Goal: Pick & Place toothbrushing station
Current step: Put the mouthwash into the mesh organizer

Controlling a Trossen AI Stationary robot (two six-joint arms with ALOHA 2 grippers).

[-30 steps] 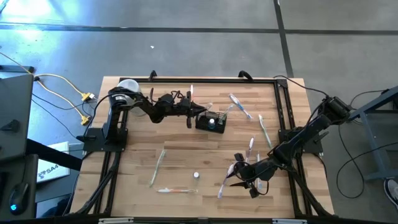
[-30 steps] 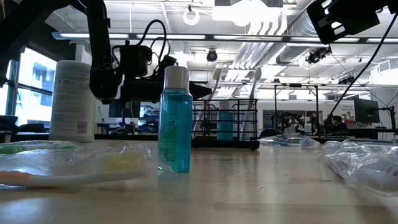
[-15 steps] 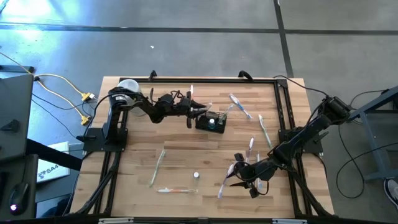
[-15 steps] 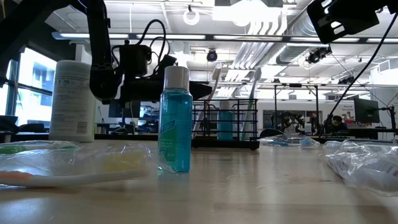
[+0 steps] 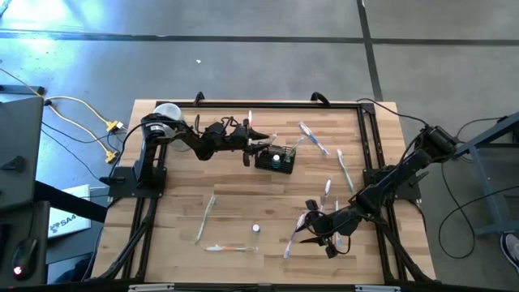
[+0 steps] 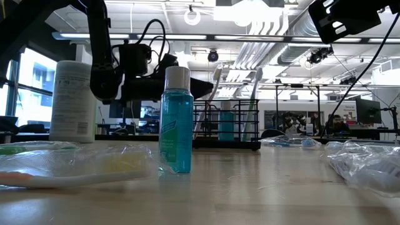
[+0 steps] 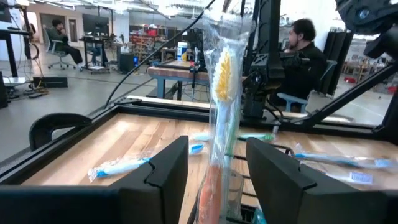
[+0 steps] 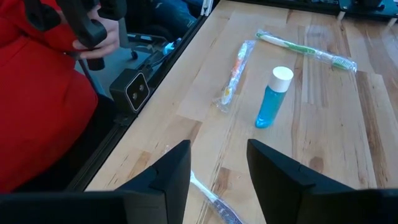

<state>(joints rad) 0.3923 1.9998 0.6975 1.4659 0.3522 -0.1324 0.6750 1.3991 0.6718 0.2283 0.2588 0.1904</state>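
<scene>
The toothbrushing station, a black wire-mesh caddy [image 5: 274,160], stands at the table's far middle. In the low view the caddy [image 6: 228,128] holds upright toothbrushes and a small blue bottle. My left gripper [image 5: 259,146] is open just left of it. Its fingers stand on either side of a wrapped toothbrush [image 7: 221,93] with yellow bristles, which stands upright with its lower end in the caddy. My right gripper [image 5: 320,229] hangs open over the near right of the table, with nothing between its fingers.
A blue bottle [image 5: 255,229] with a white cap stands near the front middle. Wrapped toothbrushes lie scattered: [image 5: 207,215], [image 5: 231,247], [image 5: 312,138], [image 5: 345,170]. A white cylindrical container [image 5: 166,112] stands at the far left corner. A person in red [image 8: 43,106] shows beside the table.
My left gripper has opened and let go of the wrapped toothbrush, which stays upright in the caddy.
</scene>
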